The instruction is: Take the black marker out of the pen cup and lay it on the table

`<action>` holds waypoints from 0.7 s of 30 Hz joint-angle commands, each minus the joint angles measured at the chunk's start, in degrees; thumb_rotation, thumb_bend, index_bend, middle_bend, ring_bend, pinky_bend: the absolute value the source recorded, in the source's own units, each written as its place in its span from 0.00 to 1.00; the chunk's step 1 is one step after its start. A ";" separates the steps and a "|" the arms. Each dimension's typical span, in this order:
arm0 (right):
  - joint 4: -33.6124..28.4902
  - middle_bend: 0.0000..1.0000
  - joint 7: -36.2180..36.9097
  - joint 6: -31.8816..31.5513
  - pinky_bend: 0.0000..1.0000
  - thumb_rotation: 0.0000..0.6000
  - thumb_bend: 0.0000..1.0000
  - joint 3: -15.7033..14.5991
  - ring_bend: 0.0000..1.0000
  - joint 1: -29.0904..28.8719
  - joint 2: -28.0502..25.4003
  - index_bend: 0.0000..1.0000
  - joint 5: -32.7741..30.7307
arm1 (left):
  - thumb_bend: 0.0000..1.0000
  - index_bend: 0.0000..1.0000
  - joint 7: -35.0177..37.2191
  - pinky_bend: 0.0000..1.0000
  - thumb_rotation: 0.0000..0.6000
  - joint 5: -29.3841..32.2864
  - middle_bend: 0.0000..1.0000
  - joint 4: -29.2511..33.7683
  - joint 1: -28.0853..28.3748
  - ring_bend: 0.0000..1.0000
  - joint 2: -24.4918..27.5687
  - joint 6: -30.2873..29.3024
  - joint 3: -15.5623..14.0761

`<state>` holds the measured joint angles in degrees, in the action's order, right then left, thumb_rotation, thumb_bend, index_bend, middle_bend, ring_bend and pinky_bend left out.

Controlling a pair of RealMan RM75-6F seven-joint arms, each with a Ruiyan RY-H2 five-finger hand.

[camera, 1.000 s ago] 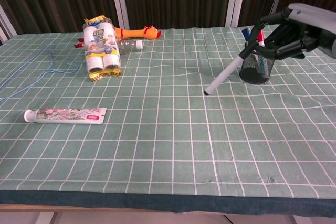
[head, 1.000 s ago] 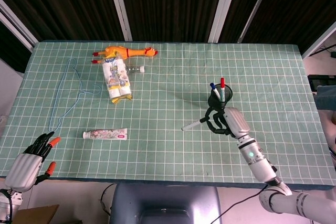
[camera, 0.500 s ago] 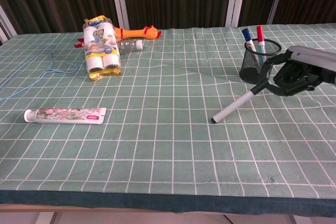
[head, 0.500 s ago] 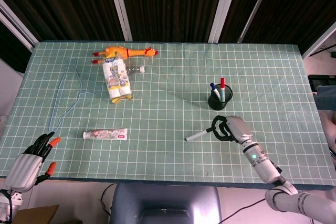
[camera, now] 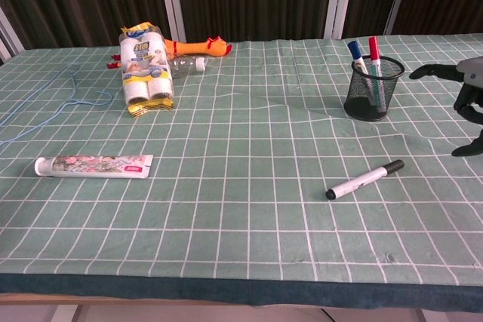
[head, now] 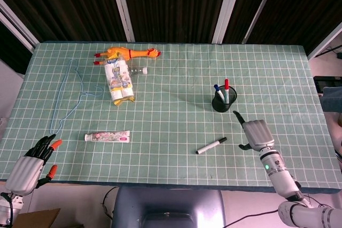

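Note:
The black marker (head: 211, 146) (camera: 364, 179), white-bodied with black ends, lies flat on the green mat in front of the pen cup. The black mesh pen cup (head: 222, 101) (camera: 373, 89) stands upright with a blue and a red marker in it. My right hand (head: 255, 134) (camera: 466, 103) hovers open to the right of the marker, apart from it, fingers spread and holding nothing. My left hand (head: 33, 167) hovers open at the table's near left corner, seen only in the head view.
A toothpaste tube (head: 107, 136) (camera: 93, 164) lies at the near left. A wrapped pack of paper rolls and a rubber chicken (head: 128, 53) (camera: 198, 47) sit at the back left. A thin blue cord (head: 68, 95) loops along the left side.
My right hand carried the marker from the cup down toward the front, let it go on the mat, and drew back to the right with fingers spread. The left hand stayed still.

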<state>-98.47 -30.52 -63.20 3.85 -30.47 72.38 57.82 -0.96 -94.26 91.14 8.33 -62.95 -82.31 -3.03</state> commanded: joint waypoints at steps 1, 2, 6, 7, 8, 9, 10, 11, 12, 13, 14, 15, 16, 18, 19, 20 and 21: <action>-5.62 0.69 2.27 -13.28 0.83 1.00 0.21 -0.23 0.78 4.65 -2.16 0.09 7.39 | 0.45 0.14 -0.03 0.30 1.00 0.10 0.01 0.03 0.01 0.01 0.02 0.12 -0.02; -5.87 0.61 2.57 -15.56 0.76 1.00 0.21 -0.58 0.68 5.71 -2.10 0.17 9.51 | 0.45 0.14 -0.05 0.30 1.00 0.10 0.01 0.06 0.00 0.01 0.04 0.14 -0.04; -10.31 0.39 0.35 -22.96 0.47 1.00 0.21 -1.95 0.38 10.30 -3.54 0.25 12.59 | 0.45 0.14 -0.21 0.30 1.00 0.14 0.01 0.20 -0.09 0.01 0.15 0.10 -0.08; -11.29 0.33 0.03 -24.07 0.36 1.00 0.21 -2.10 0.29 11.20 -3.81 0.24 12.55 | 0.45 0.14 -0.22 0.30 1.00 0.15 0.01 0.25 -0.10 0.01 0.15 0.07 -0.07; -11.90 0.27 -0.03 -24.95 0.26 1.00 0.21 -2.32 0.23 12.01 -4.02 0.23 12.75 | 0.45 0.14 -0.27 0.30 1.00 0.13 0.01 0.30 -0.11 0.01 0.16 0.03 -0.06; -12.30 0.24 0.28 -25.73 0.21 1.00 0.21 -2.77 0.19 13.00 -4.28 0.22 13.17 | 0.45 0.14 -0.36 0.30 1.00 0.05 0.01 0.32 -0.13 0.01 0.16 -0.05 -0.06; -12.31 0.20 0.77 -26.16 0.16 1.00 0.21 -3.09 0.14 13.67 -4.43 0.20 13.65 | 0.45 0.14 -0.42 0.30 1.00 -0.01 0.01 0.34 -0.12 0.01 0.15 -0.08 -0.06; -11.89 0.16 1.79 -26.80 0.13 1.00 0.21 -3.48 0.11 14.53 -4.43 0.18 14.65 | 0.45 0.14 -0.47 0.30 1.00 -0.09 0.01 0.34 -0.10 0.01 0.13 -0.07 -0.08; -11.31 0.14 2.65 -27.29 0.13 1.00 0.22 -3.76 0.09 15.15 -4.35 0.17 15.54 | 0.45 0.14 -0.50 0.30 1.00 -0.13 0.01 0.34 -0.08 0.01 0.10 -0.04 -0.09; -10.60 0.11 3.54 -27.79 0.12 1.00 0.22 -4.02 0.07 15.72 -4.23 0.15 16.58 | 0.45 0.14 -0.55 0.30 1.00 -0.14 0.01 0.35 -0.06 0.01 0.09 0.00 -0.09; -9.79 0.10 4.43 -28.31 0.12 1.00 0.23 -4.20 0.07 16.27 -4.01 0.14 17.56 | 0.45 0.14 -0.62 0.30 1.00 -0.13 0.01 0.35 -0.05 0.01 0.08 0.02 -0.09; -8.81 0.10 5.42 -28.83 0.12 1.00 0.24 -4.40 0.06 16.94 -3.67 0.14 18.52 | 0.45 0.14 -0.75 0.30 1.00 -0.09 0.01 0.37 -0.06 0.01 0.04 0.04 -0.09; -8.24 0.10 6.02 -29.01 0.12 1.00 0.25 -4.50 0.06 17.34 -3.48 0.13 19.03 | 0.45 0.14 -0.87 0.30 1.00 -0.05 0.01 0.37 -0.06 0.01 0.01 0.07 -0.07; -7.40 0.09 7.31 -28.81 0.12 1.00 0.26 -4.62 0.06 17.94 -3.26 0.12 19.90 | 0.45 0.14 -1.01 0.30 1.00 -0.02 0.01 0.40 -0.08 0.01 -0.03 0.06 -0.06; -7.24 0.09 7.60 -28.52 0.12 1.00 0.26 -4.58 0.06 18.08 -3.27 0.11 19.95 | 0.45 0.14 -1.06 0.30 1.00 0.00 0.01 0.41 -0.09 0.01 -0.05 0.06 -0.05; -7.19 0.09 7.76 -28.16 0.12 1.00 0.26 -4.51 0.06 18.17 -3.31 0.11 19.93 | 0.45 0.14 -1.11 0.30 1.00 0.01 0.01 0.41 -0.10 0.01 -0.07 0.06 -0.05; -7.13 0.09 8.03 -27.67 0.12 1.00 0.26 -4.30 0.06 18.19 -3.34 0.11 19.94 | 0.45 0.14 -1.15 0.30 1.00 0.00 0.01 0.42 -0.12 0.01 -0.07 0.04 -0.07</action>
<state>-105.76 -22.81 -91.33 -0.51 -12.39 69.00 77.60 -2.11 -94.26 91.57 8.21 -63.02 -82.28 -3.10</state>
